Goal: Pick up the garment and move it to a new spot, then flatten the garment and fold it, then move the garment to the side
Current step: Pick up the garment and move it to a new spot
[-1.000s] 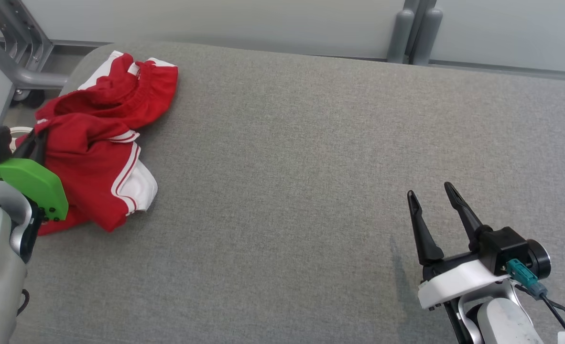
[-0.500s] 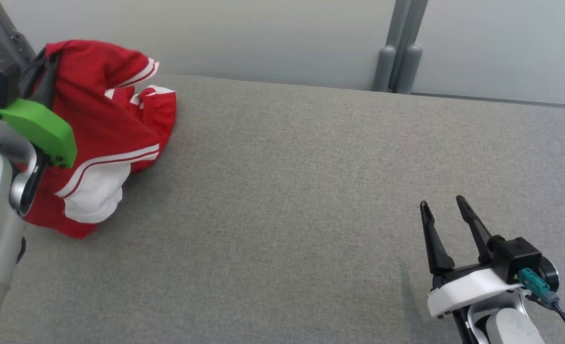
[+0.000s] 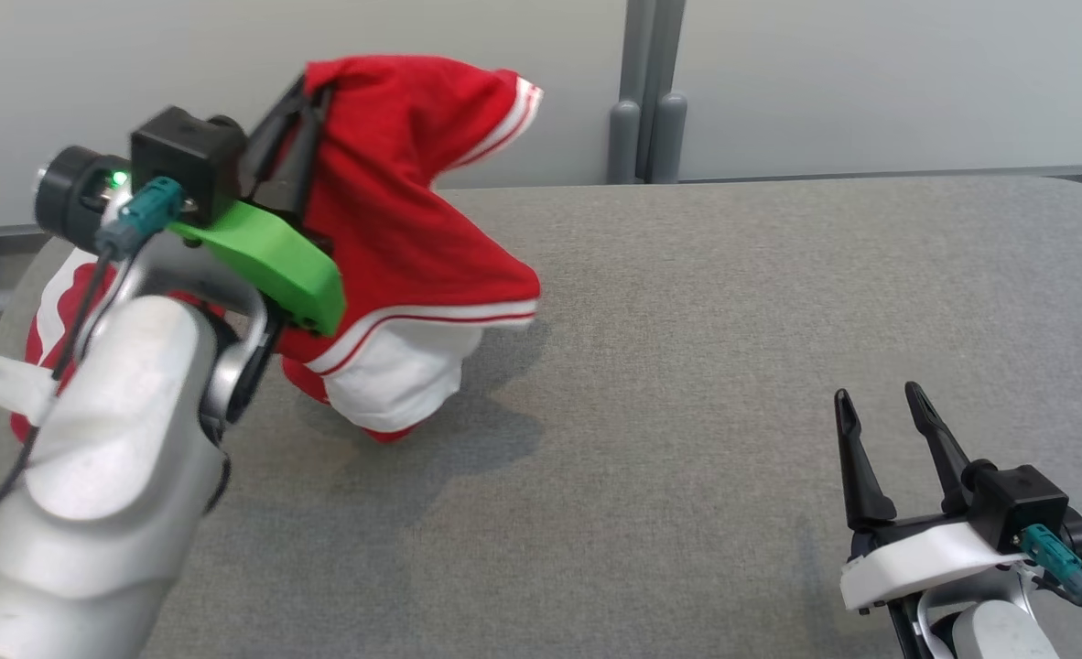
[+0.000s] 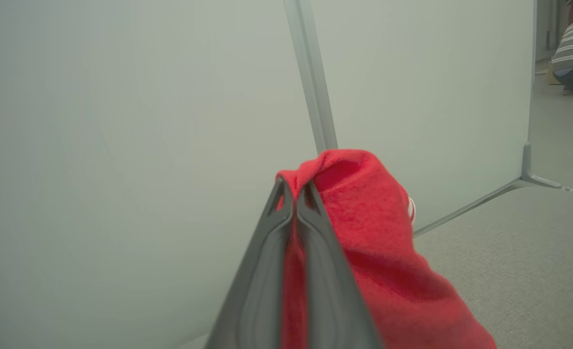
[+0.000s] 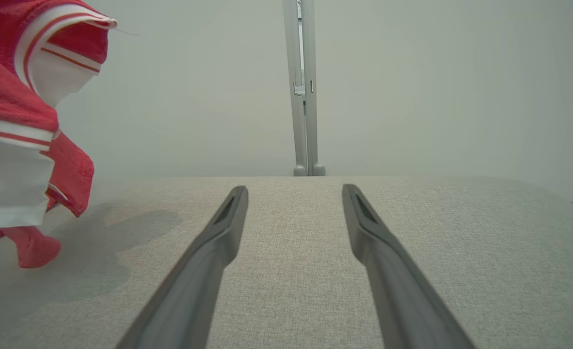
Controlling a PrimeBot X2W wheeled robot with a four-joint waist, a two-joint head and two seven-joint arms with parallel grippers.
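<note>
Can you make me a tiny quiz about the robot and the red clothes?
1. True or false: the right gripper is open and empty.
2. Which one is shut on the red garment? A) left gripper B) right gripper C) neither
3. Fill in: the garment is red with ____ trim.
Key: 1 true; 2 A; 3 white.

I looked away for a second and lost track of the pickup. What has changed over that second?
The left gripper, shut on the red garment, has lifted it from a crumpled heap at the grey surface's left end and carried it rightward; it now hangs from the gripper. The head camera also turned. The right gripper stayed open and empty, low on the right.
</note>
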